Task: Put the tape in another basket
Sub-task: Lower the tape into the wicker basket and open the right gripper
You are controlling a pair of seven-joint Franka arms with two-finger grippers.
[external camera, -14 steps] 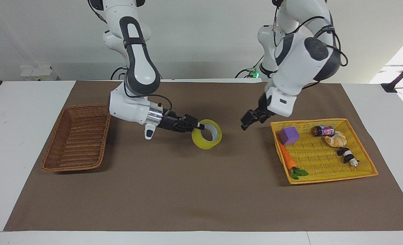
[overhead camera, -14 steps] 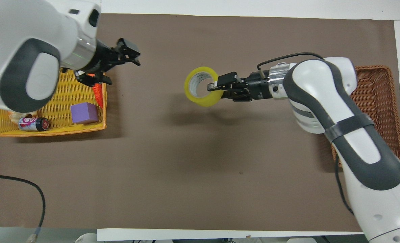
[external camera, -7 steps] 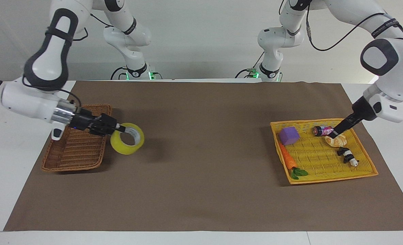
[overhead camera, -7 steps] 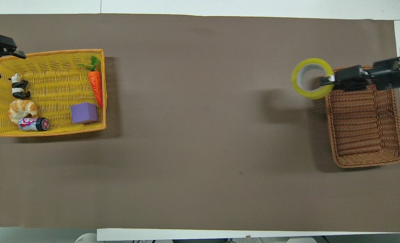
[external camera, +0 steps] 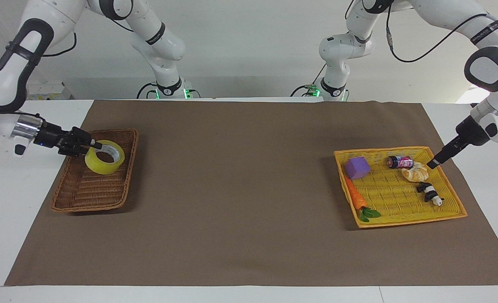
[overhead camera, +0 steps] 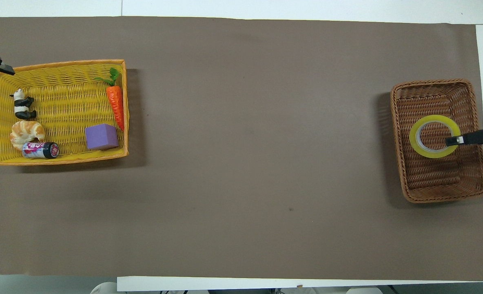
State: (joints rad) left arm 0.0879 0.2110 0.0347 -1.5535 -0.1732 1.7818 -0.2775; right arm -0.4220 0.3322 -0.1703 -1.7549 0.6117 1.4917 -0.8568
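The yellow tape roll (external camera: 104,158) hangs tilted over the middle of the brown wicker basket (external camera: 87,194). My right gripper (external camera: 95,146) is shut on the roll's wall, one finger inside the core. In the overhead view the tape (overhead camera: 432,154) sits over the middle of the basket (overhead camera: 437,185), with the right gripper (overhead camera: 450,141) reaching in from the table's edge. I cannot tell whether the roll touches the basket's floor. My left gripper (external camera: 432,164) is open and empty over the corner of the yellow tray (external camera: 404,220).
The yellow tray (overhead camera: 62,158) at the left arm's end holds a purple cube (external camera: 357,167), a carrot (external camera: 355,196), a small can (external camera: 399,161), a croissant (external camera: 415,172) and a panda figure (external camera: 429,194). A brown mat (external camera: 240,189) covers the table between tray and basket.
My right gripper has carried the tape from the mat's middle to over the brown basket. My left gripper has drawn back across the yellow tray to its outer corner.
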